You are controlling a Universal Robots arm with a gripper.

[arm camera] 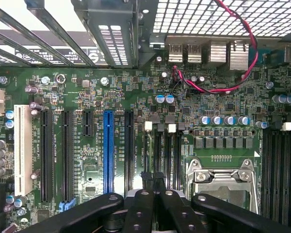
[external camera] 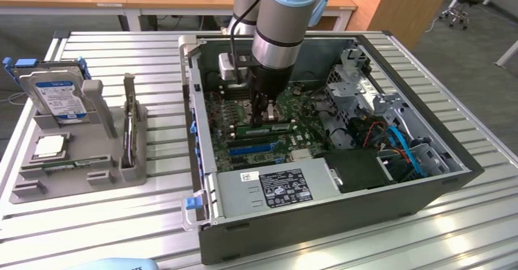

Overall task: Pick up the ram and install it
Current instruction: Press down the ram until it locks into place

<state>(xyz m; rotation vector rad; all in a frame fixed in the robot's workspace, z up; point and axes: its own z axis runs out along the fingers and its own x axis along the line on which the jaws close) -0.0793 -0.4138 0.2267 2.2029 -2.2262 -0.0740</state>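
Robotics lab or workshop, slatted aluminium bench (external camera: 121, 221), open computer case (external camera: 324, 215), wooden desks (external camera: 162, 0) behind

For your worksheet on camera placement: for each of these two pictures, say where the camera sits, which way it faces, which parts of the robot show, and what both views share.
Exterior view: off the arm, high, looking down at the open computer case on the slatted table; the arm and gripper reach into it.
Wrist view: on the wrist, facing the motherboard closely; the shut gripper shows.
Shared: the motherboard, blue slot and gripper.
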